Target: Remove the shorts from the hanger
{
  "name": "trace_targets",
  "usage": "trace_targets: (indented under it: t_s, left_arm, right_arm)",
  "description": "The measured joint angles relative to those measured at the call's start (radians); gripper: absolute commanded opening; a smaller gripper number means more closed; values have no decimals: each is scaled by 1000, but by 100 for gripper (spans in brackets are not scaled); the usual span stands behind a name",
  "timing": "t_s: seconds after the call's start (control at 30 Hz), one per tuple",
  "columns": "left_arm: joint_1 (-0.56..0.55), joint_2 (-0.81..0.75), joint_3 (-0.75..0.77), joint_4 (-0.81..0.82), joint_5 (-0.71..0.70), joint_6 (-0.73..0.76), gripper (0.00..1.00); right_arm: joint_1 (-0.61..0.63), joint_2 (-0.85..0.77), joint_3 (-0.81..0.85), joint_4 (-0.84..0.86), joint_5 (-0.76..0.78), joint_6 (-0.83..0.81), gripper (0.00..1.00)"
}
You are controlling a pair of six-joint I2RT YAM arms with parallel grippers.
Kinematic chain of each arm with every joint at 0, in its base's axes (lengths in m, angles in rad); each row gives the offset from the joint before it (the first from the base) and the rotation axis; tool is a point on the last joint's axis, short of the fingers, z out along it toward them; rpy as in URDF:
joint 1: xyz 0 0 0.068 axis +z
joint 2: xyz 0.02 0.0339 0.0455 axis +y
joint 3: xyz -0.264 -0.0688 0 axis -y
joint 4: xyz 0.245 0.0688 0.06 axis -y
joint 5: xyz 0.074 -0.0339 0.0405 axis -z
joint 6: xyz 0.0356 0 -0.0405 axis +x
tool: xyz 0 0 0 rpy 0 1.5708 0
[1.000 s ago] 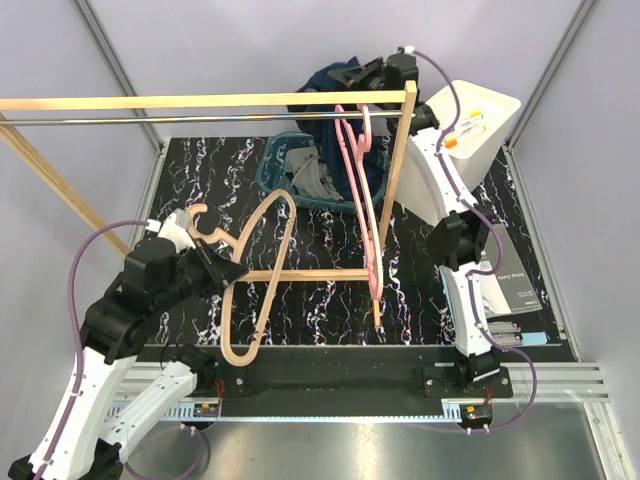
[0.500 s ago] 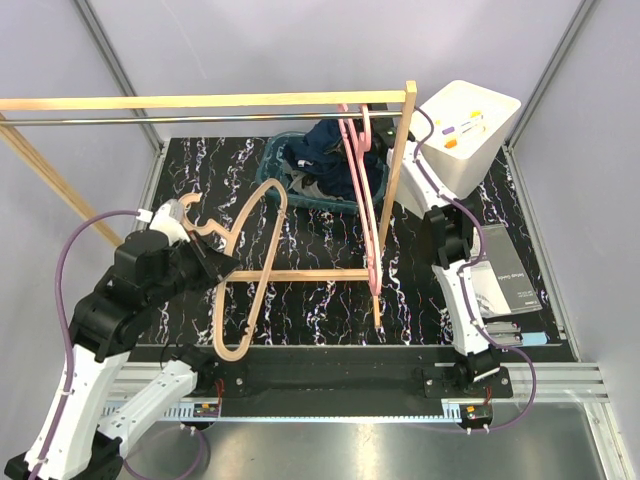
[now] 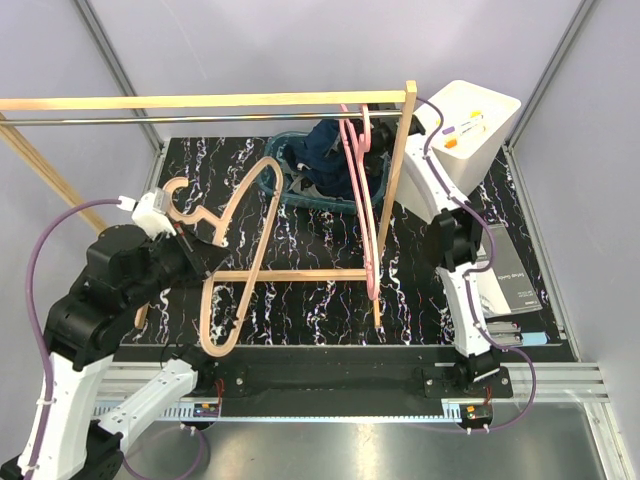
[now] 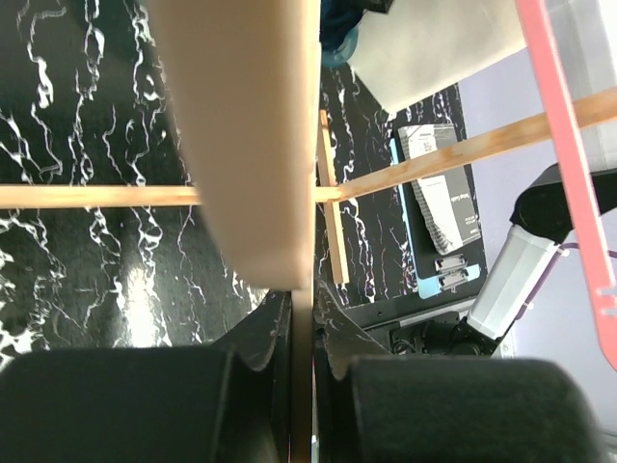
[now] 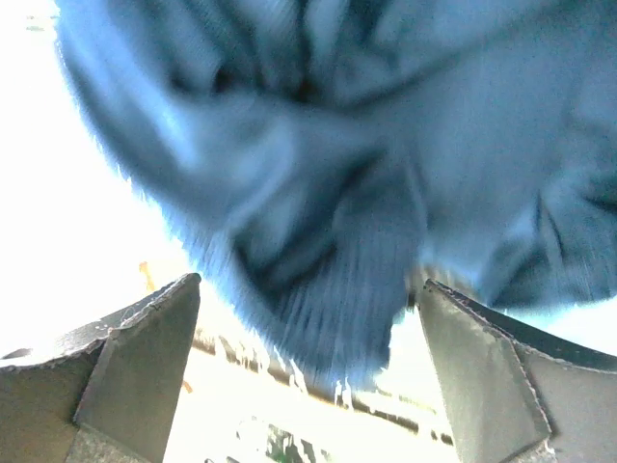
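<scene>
Left fingers [image 4: 273,338] clamp narrow on the tan hanger [image 4: 251,145] above the desk's [image 3: 420,300] left side. Right fingers [image 5: 145,357] stand wide apart at the navy shorts [image 3: 330,150], bunched over the teal basket [image 3: 283,145] at the far edge.

No legible wording anywhere in view. Printed lines on grey booklet [image 4: 439,193] at table's right edge, too small to make out. Orange and yellow stickers [image 3: 458,135] on white bin [image 3: 492,150], markings too small to decipher.
</scene>
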Motion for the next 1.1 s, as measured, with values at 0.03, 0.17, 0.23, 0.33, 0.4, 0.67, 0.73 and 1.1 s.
trace_targets:
  t_s: [0.03,0.17,0.23,0.33,0.4,0.67,0.73,1.1]
  left_arm:
    - [0,0,13,-6,0,7,0]
    - [0,1,71,-29,1,23,0]
    - [0,1,98,-31,2,22,0]
    - [0,1,132,-34,8,18,0]
    - [0,1,158,-36,17,9,0]
    - [0,61,341,-28,71,-59,0]
    - [0,71,361,-12,85,-84,0]
    - [0,125,350,140,129,-244,0]
  right_arm:
    - [0,-23,0,-28,0,-4,100]
    - [-3,-113,0,-95,3,-16,100]
    - [-5,-166,0,-122,10,-19,100]
    - [-18,-249,-19,-139,17,-23,100]
    - [-34,-298,-34,-160,25,-27,100]
    - [-79,-524,-280,-231,65,-56,100]
    - [-77,-618,-414,-217,61,-55,100]
    - [-85,-977,-825,-77,16,13,100]
